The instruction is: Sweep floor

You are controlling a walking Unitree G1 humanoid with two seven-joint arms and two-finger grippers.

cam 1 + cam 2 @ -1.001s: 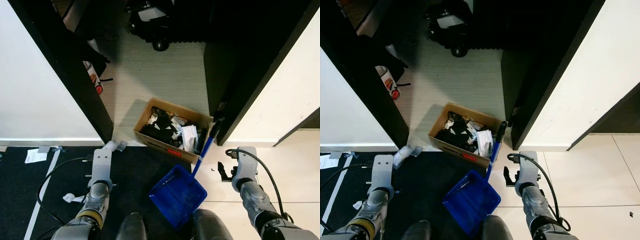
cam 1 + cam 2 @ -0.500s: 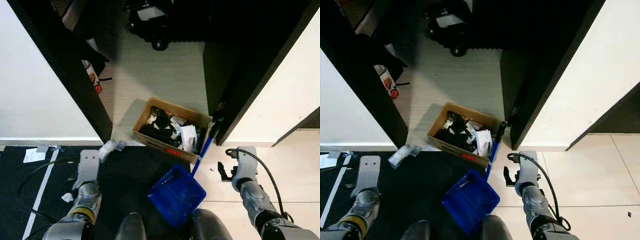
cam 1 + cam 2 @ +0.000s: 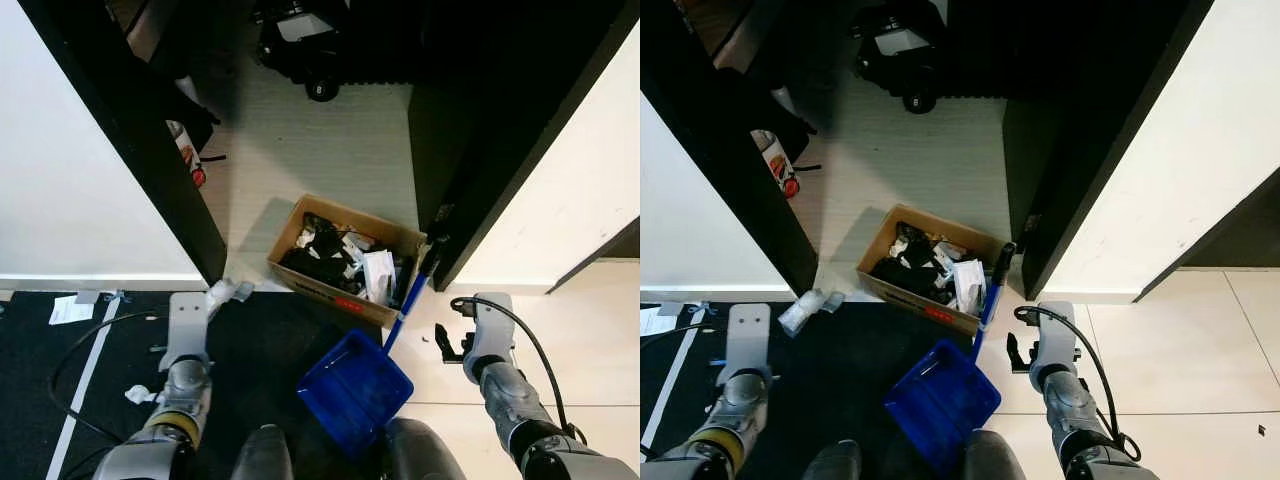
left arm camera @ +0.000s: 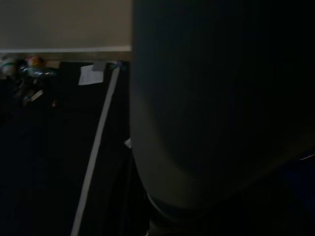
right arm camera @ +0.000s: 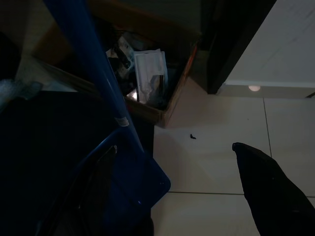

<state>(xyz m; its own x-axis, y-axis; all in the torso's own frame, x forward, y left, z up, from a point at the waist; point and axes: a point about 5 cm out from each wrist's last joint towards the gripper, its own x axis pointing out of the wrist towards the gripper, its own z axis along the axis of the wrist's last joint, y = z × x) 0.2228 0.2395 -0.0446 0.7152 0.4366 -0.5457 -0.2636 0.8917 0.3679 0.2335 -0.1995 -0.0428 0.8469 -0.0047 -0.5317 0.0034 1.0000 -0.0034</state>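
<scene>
The blue dustpan [image 3: 355,388] sits on the floor just in front of the robot's feet, straddling the edge between the black mat [image 3: 260,340] and the pale tiles. Its long blue handle [image 3: 408,303] runs up and away from the pan, tilted toward the robot's right, with the top end leaning against the corner of the cardboard box [image 3: 342,258] full of rubbish.

That handle is what the next move turns on. It lies just inboard of the right gripper [image 3: 450,342], which hangs beside it over the tiles, near but not touching. In the right wrist view the blue shaft crosses close in front and both black fingers show, one on each side, spread wide open. It holds nothing.

The left arm [image 3: 184,345] is raised over the mat, well apart from the handle; its fingers cannot be made out. Crumpled paper scraps [image 3: 228,292] lie just past it by the door frame. The right arm looks the better placed to take the handle.
</scene>
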